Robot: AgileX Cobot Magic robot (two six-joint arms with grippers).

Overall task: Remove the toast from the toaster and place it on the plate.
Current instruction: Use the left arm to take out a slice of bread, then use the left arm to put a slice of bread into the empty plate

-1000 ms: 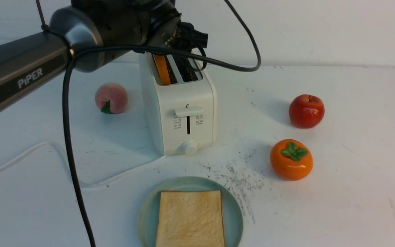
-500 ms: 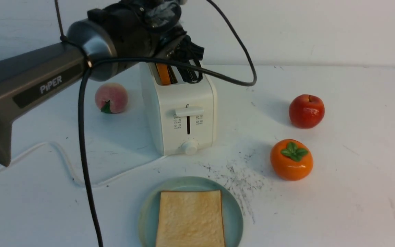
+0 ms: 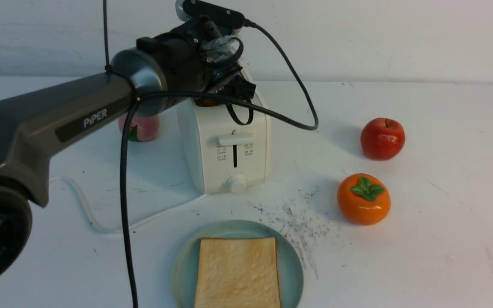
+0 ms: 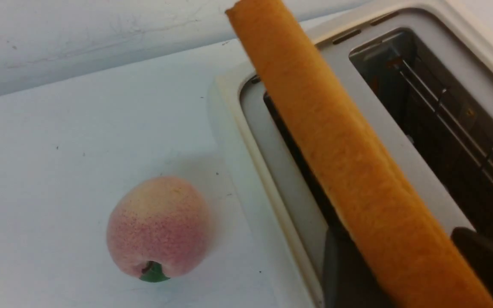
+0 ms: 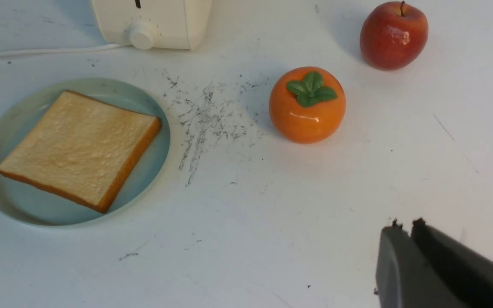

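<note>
Golden-brown toast (image 4: 357, 171) stands on edge at the toaster (image 3: 229, 149), its crust proud of the slot on your left, the one nearer the peach (image 4: 158, 226). In the left wrist view the crust runs at a slight slant over the slot mouth and the grey divider. You cannot tell how much of the toast sits below the rim. Your left gripper (image 4: 405, 252) is over the toaster top and pinches this toast: dark fingers (image 4: 490, 256) sit against both faces at its near end. In the front view the wrist and its cables hide the grip, and only a small orange patch shows. The second slot shows its wire guides.

Your right gripper (image 5: 407, 224) hangs above the table (image 3: 443, 256), fingers pressed together with nothing between them.

The plate (image 3: 291, 265) sits in front of the toaster, apart from it, and carries a pale slice (image 3: 238, 273) lying flat. To your right of the toaster, locate an apple (image 3: 382, 139) and, nearer you, a persimmon (image 3: 363, 199), the two apart. Grey scuffs (image 3: 302, 222) mark the table between plate and persimmon. A white cord (image 3: 84, 201) runs from the toaster base across the table to your left.
</note>
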